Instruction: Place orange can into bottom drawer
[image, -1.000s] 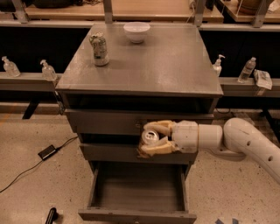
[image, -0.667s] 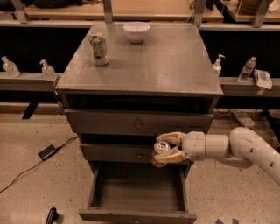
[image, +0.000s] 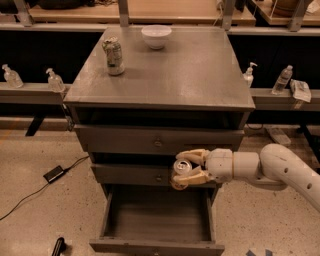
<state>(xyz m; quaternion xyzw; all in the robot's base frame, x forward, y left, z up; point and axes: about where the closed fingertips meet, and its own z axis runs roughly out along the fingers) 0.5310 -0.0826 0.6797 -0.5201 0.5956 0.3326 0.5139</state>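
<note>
My gripper (image: 186, 169) reaches in from the right and is shut on the orange can (image: 181, 171), whose silver top faces up. It holds the can in front of the middle drawer, just above the right part of the bottom drawer (image: 156, 220). The bottom drawer is pulled out and open, and its inside looks empty.
A green-and-white can (image: 114, 56) and a white bowl (image: 156, 36) stand on the grey cabinet top (image: 200, 75). The two upper drawers are shut. Bottles (image: 283, 80) stand on side shelves. A black adapter with a cable (image: 54, 174) lies on the floor at left.
My gripper with the orange can has moved down and a little to the right, from the middle drawer's front towards the open bottom drawer.
</note>
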